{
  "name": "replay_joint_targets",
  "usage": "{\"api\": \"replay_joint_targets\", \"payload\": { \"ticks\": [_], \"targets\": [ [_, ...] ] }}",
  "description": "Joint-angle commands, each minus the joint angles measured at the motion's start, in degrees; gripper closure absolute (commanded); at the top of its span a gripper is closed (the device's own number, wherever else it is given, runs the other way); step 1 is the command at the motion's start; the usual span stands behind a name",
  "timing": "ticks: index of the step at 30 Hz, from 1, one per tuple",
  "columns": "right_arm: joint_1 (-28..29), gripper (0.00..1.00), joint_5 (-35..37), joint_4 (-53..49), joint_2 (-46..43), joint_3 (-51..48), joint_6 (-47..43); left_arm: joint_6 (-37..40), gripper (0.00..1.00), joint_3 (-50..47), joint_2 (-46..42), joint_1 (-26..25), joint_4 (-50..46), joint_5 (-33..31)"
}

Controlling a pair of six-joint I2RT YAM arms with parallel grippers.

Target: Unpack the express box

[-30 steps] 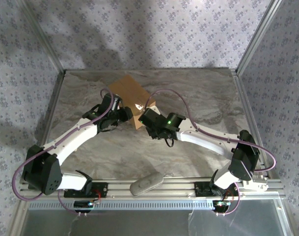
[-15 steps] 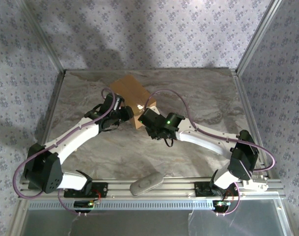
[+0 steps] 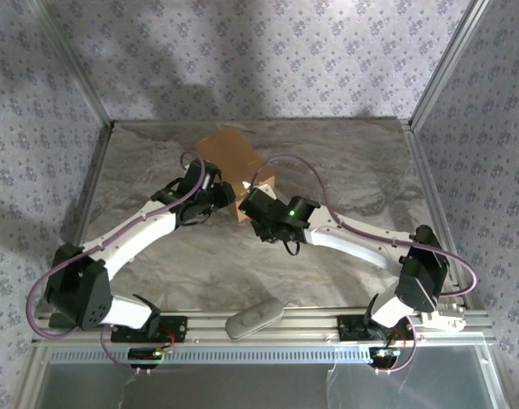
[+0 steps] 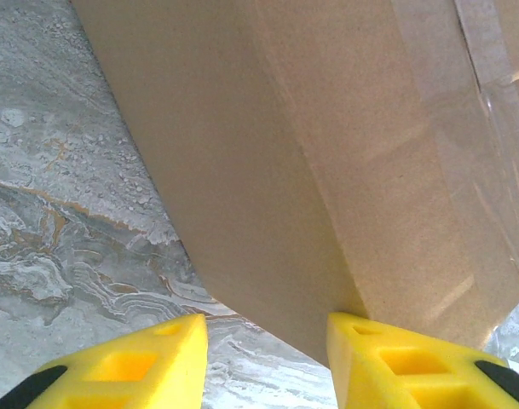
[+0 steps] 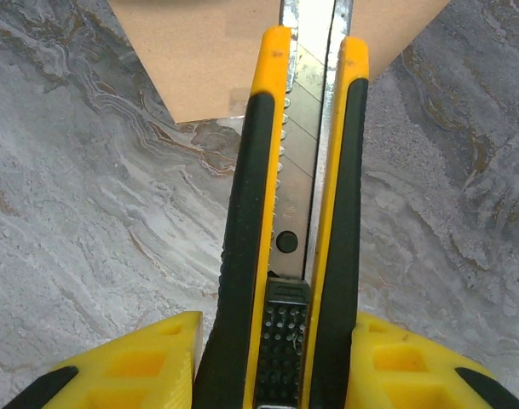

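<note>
On the table, the express box is plain brown, clear-taped.

I see the express box, plain brown cardboard, closed and sealed with clear tape, sitting cornerwise on the far-left part of the marbled table.

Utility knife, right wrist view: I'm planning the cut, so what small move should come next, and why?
Probably ease the right claw forward so the utility knife blade meets the tape on the express box. The blade is out and aimed at the box's near edge; the left claw sits at its corner.
</note>
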Motion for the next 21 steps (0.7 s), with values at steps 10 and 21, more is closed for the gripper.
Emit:
{"api": "replay_joint_targets", "payload": {
  "ticks": [10,21],
  "targets": [
    [4.81,1.00,-16.60,8.31,-0.24,2.23,-7.56,-0.51,0.57,2.69,2.53,-4.61,5.34,6.67],
    [4.41,1.00,-18.78,7.39,-1.32,2.56,-8.01,-0.55,0.57,3.14,2.23,-4.88,4.67,6.12]
  ]
}}
